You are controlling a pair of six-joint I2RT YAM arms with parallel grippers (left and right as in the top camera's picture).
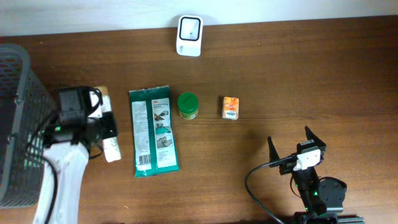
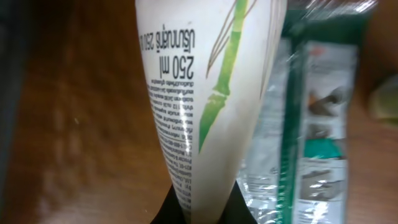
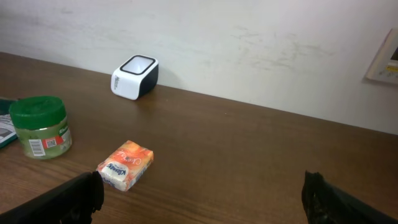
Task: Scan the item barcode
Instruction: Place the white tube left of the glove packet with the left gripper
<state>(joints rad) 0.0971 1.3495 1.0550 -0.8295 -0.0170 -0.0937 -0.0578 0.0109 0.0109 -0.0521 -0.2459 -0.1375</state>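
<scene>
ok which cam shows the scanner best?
Right wrist: the scanner sits unobstructed, side and dark top window both visible. Overhead shows the scanner small, top-down only. Left wrist misses it, showing mostly the tube.

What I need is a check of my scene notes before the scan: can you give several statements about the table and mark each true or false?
The left gripper is shut on the white plastic tube with a green bamboo print. True.
The right gripper holds the small orange tissue pack. False: it is open and empty; the pack lies on the brown wooden table.
The green-lidded round jar stands between the flat green-and-white packet and the orange pack. True.
The white box-shaped scanner sits inside the grey mesh basket. False: it stands on the table by the wall.
</scene>
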